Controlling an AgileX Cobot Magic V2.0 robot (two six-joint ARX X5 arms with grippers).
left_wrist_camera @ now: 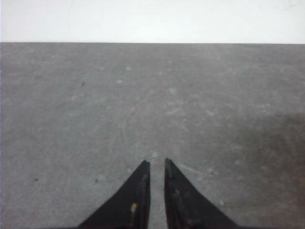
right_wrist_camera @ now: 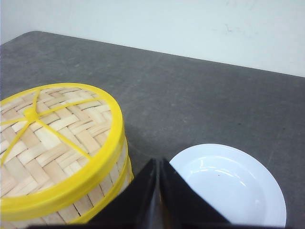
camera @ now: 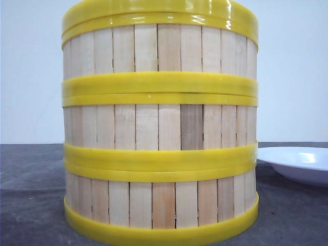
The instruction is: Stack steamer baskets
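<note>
Three steamer baskets stand stacked in one column close to the front camera: bottom point(camera: 159, 205), middle point(camera: 159, 127), top point(camera: 159, 48). A yellow-rimmed woven lid point(right_wrist_camera: 52, 138) covers the top basket point(right_wrist_camera: 107, 188). My right gripper point(right_wrist_camera: 158, 162) is shut and empty, above the table between the stack and a white plate. My left gripper point(left_wrist_camera: 157, 162) hovers over bare grey table point(left_wrist_camera: 143, 95), its fingers drawn together to a thin slit with nothing held. Neither gripper shows in the front view.
A white plate point(camera: 302, 164) sits to the right of the stack, close to it point(right_wrist_camera: 228, 186). The grey table ends at a pale wall behind. The stack blocks most of the front view.
</note>
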